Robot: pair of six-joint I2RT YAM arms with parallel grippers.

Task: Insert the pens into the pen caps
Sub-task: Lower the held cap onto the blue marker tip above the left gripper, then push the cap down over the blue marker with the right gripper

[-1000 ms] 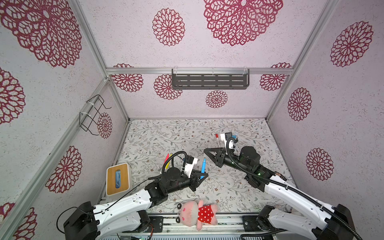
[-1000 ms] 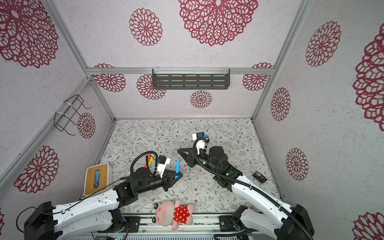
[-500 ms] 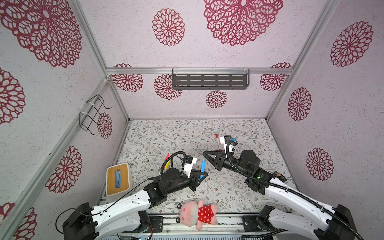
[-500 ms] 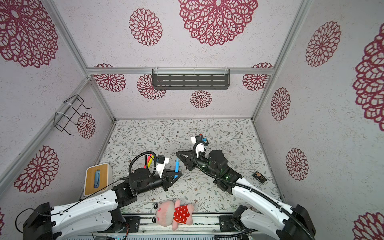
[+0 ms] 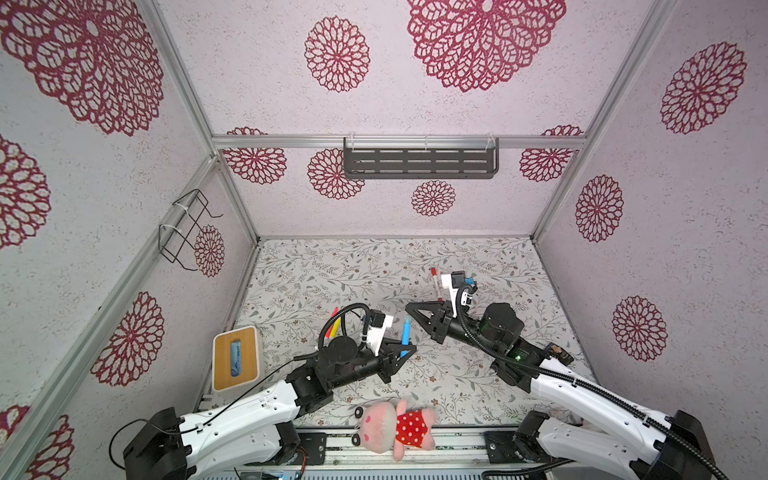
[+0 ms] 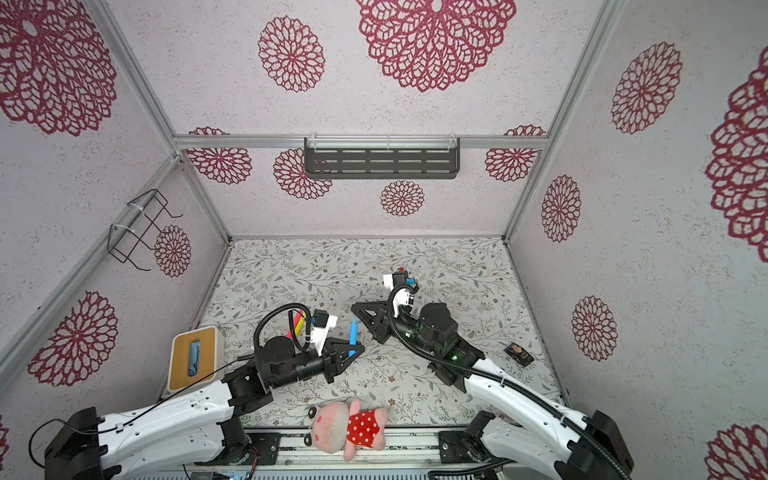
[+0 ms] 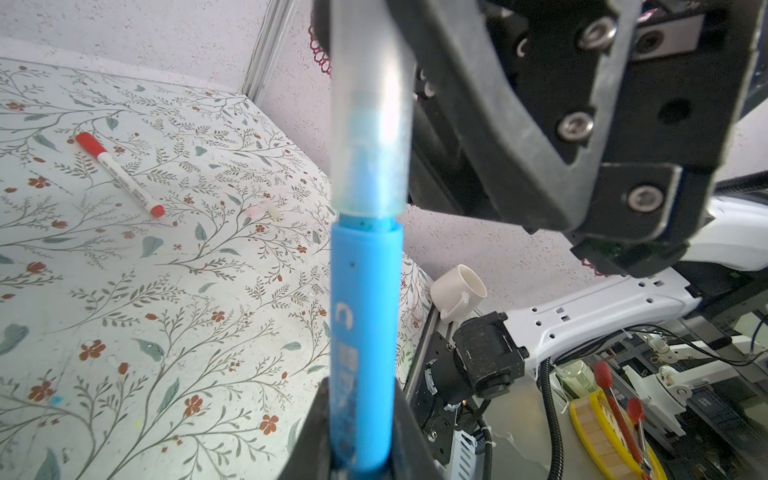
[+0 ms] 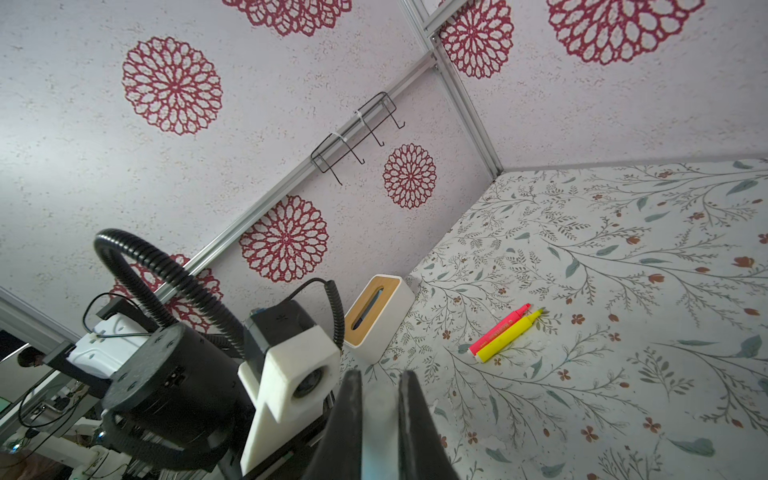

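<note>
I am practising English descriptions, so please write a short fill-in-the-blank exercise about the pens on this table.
1. The pen held by the left gripper is ___.
2. The highlighter lying beside the pink pen is ___.
3. The white pen on the floral mat has a ___ cap.

Missing words: blue; yellow; red.

We find the tissue box [image 5: 235,357] at the table's [image 5: 332,270] left edge, two highlighters [image 5: 334,328] right of it, the pen [image 5: 405,334] mid-table with the cap [image 7: 370,124] over its tip, plush pig [image 5: 395,426] in front, marker [image 5: 436,284] behind.
</note>
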